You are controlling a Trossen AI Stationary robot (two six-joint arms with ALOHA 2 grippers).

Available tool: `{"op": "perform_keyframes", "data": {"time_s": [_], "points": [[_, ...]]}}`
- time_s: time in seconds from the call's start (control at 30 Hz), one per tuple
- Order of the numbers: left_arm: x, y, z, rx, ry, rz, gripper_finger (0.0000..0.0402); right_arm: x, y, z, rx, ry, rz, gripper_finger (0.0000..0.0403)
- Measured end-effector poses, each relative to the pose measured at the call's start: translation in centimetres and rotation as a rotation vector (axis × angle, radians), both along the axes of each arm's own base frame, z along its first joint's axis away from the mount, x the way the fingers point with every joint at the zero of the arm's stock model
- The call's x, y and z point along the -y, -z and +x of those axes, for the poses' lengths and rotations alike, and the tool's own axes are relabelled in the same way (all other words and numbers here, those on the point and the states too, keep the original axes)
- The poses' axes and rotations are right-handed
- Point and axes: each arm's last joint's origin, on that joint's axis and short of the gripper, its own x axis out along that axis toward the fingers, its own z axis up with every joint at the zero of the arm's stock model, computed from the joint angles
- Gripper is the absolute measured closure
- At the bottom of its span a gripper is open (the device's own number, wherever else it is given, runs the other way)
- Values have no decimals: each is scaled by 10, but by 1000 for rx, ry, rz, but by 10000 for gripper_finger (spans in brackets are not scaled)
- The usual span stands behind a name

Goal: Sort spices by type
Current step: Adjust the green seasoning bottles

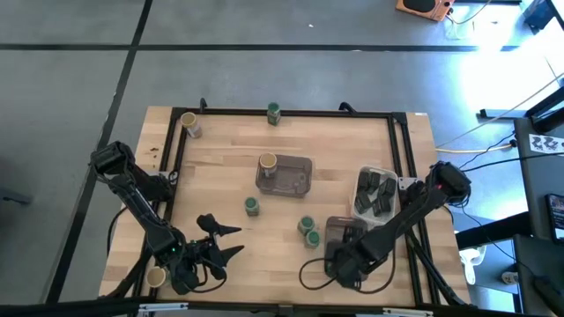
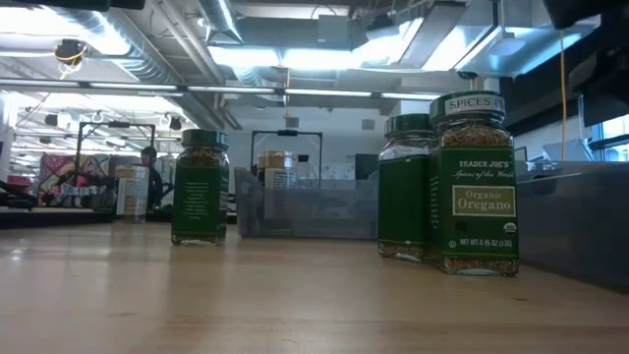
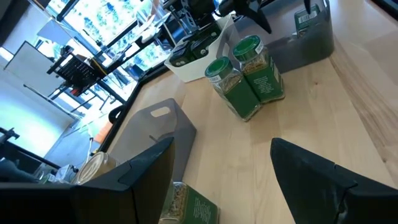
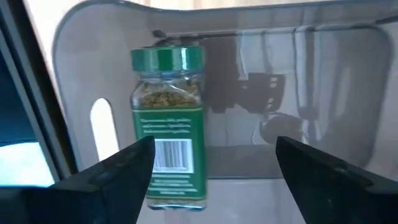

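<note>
the left gripper (image 1: 227, 239) hangs over the near left of the table (image 1: 220, 185), its fingers spread and holding nothing. the right gripper (image 1: 345, 255) sits at the near right over a dark tray (image 1: 339, 231), fingers also spread wide and empty; its wrist view looks down on a green-lid jar (image 4: 168, 127) lying in that tray, between but not touched by the fingers. two green-lid jars (image 1: 307, 230) stand touching each other just left of the dark tray. another green-lid jar (image 1: 252, 206) stands alone near the middle, just beyond the left gripper. one more green jar (image 1: 273, 112) stands at the far edge. a tan-lid jar (image 1: 267, 163) stands in the grey tray (image 1: 295, 176) at the centre, another tan jar (image 1: 189, 123) is at the far left corner, and a third (image 1: 156, 277) is at the near left edge beside the left arm. dark tins (image 1: 377, 191) fill the white tray (image 1: 359, 195) on the right.
</note>
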Motion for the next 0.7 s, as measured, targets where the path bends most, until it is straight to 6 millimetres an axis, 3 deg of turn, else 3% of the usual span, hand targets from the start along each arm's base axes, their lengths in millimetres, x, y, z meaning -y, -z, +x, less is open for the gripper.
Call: {"op": "perform_keyframes", "data": {"time_s": [0.37, 0.7], "points": [[0, 0, 0, 0, 0, 0, 139, -3, 11, 4, 4, 1, -25, 70], [-3, 0, 3, -1, -14, 1, 139, 3, 3, 3, 21, 31, -158, 70]]}}
